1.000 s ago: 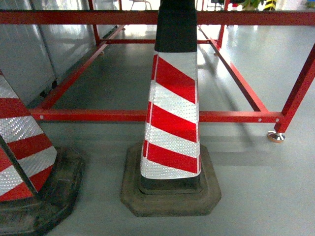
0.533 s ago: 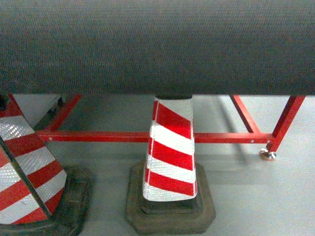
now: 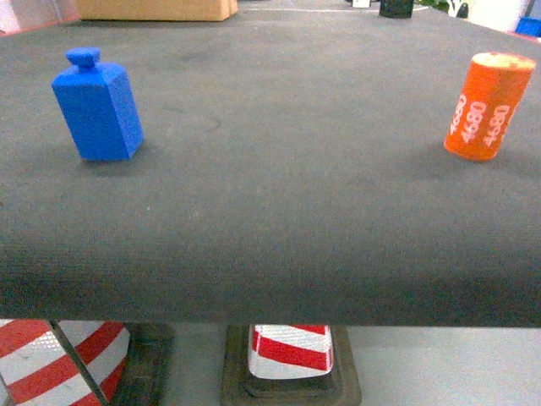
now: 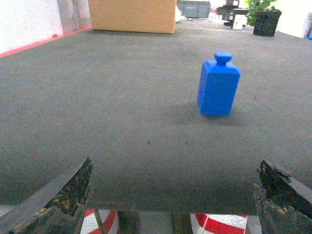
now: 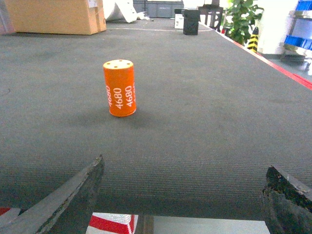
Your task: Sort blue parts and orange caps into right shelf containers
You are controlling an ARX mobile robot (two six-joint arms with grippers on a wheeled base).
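A blue part (image 3: 97, 106), a box-shaped block with a round knob on top, stands upright on the dark mat at the left. It also shows ahead and right of centre in the left wrist view (image 4: 218, 85). An orange cap (image 3: 490, 106), a cylinder printed 4680, stands at the right; the right wrist view has it ahead and left (image 5: 120, 87). My left gripper (image 4: 175, 163) and right gripper (image 5: 184, 163) hang open at the table's near edge, both empty. Neither shows in the head view. Blue containers (image 5: 297, 40) on the shelf peek in at far right.
The dark mat-covered table (image 3: 279, 228) has a red edge (image 5: 287, 70) on its right side. A cardboard box (image 4: 132, 15), a black box (image 5: 191, 22) and a plant (image 5: 241, 19) sit at the far end. Striped traffic cones (image 3: 292, 351) stand on the floor below the near edge.
The head view has risen from under the table to above its top. The cones have dropped to the bottom of the frame, and the blue part and orange cap have come into sight.
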